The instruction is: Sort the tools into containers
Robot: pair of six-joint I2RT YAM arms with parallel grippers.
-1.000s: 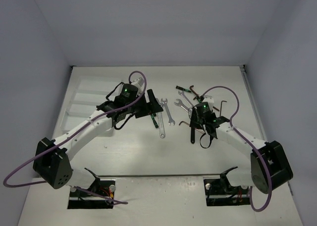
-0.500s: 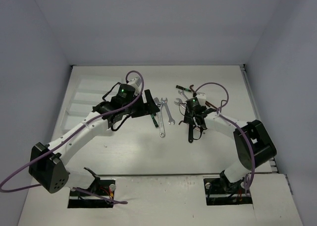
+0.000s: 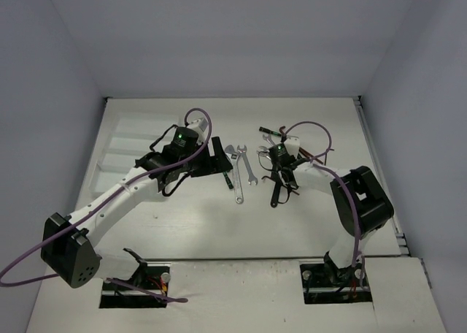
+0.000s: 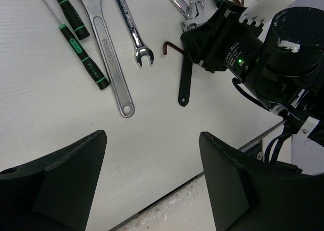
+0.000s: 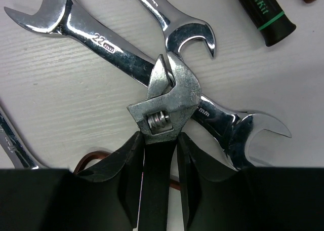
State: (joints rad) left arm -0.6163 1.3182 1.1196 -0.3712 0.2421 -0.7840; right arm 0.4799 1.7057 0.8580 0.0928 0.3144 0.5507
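Black right gripper (image 5: 158,144) low, tight on adjustable wrench (image 5: 167,102) handle; left gripper (image 4: 152,140) spread, aloft.

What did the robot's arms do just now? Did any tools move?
The right gripper, clamped on the black-handled adjustable wrench, slid left and a little farther back into the tool pile, its arm folding in. The left gripper, open and empty, drifted slightly left. The loose silver wrenches, screwdrivers and white tray stayed put.

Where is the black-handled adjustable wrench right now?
In the right wrist view, the black-handled adjustable wrench sits centre frame, handle between the fingers of the right end effector, its silver head lying across the 22 mm silver open-end wrench.
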